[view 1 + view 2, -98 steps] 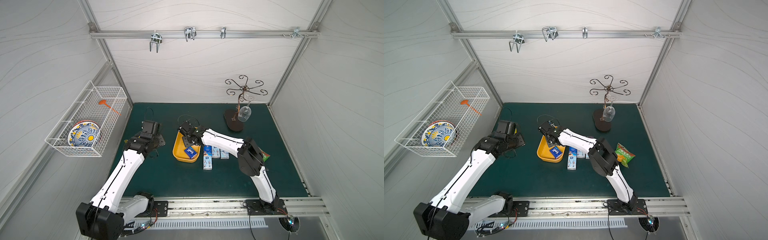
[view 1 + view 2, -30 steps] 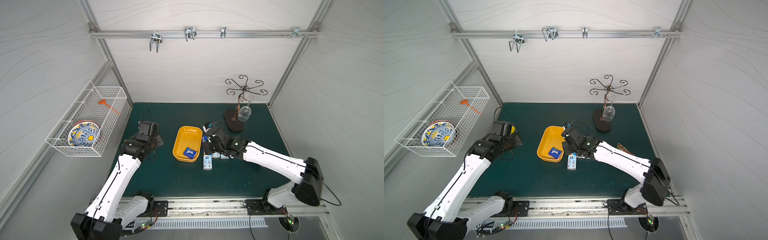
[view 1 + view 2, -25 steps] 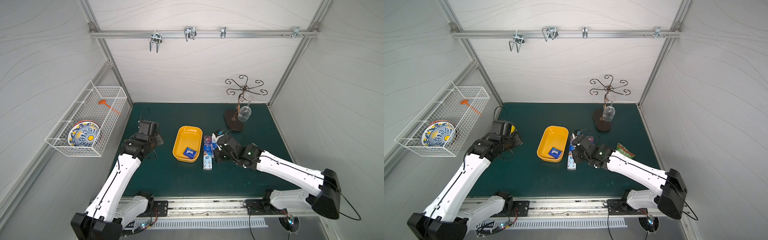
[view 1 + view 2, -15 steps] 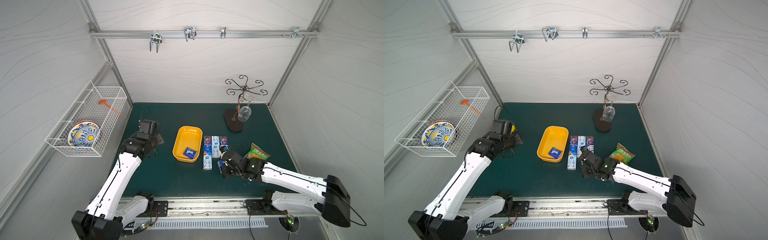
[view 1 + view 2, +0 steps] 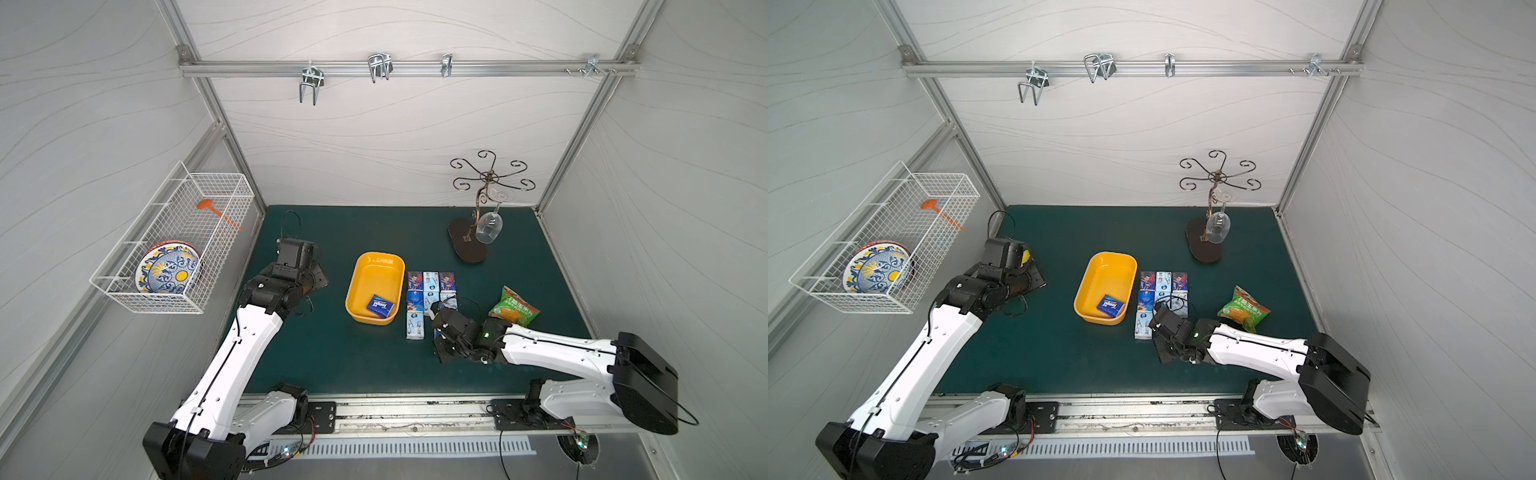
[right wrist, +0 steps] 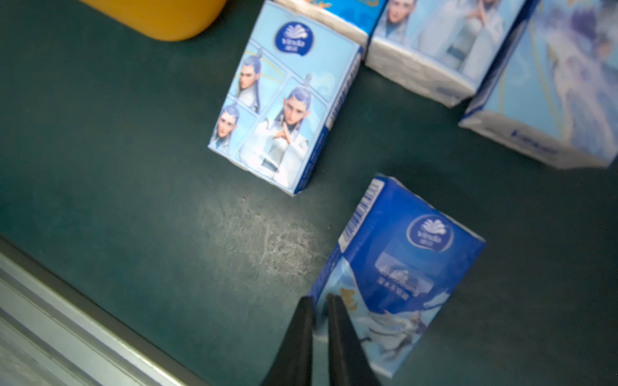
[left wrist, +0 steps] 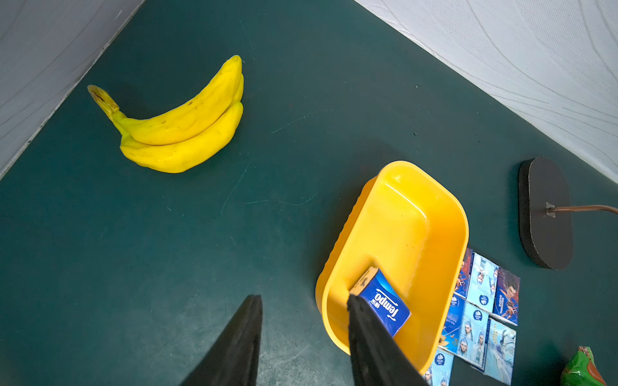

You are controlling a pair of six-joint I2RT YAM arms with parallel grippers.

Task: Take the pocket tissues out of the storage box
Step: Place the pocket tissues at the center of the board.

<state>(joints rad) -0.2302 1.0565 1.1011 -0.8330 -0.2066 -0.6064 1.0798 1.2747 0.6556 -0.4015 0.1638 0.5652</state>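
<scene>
The right gripper (image 6: 320, 300) has left the box (image 5: 354, 286) and swung past the laid-out packets (image 5: 431, 291) to the near side of the mat (image 5: 332, 361), low (its arm (image 5: 552, 353) now stretched flat); one more dark blue packet (image 6: 401, 267) lies there at its tips, jaws a slit apart

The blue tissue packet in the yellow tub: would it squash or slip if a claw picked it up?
It probably gives slightly: the blue packet looks like soft film-wrapped paper. Likely light, being small and flat. The smooth wrap might slip.
</scene>
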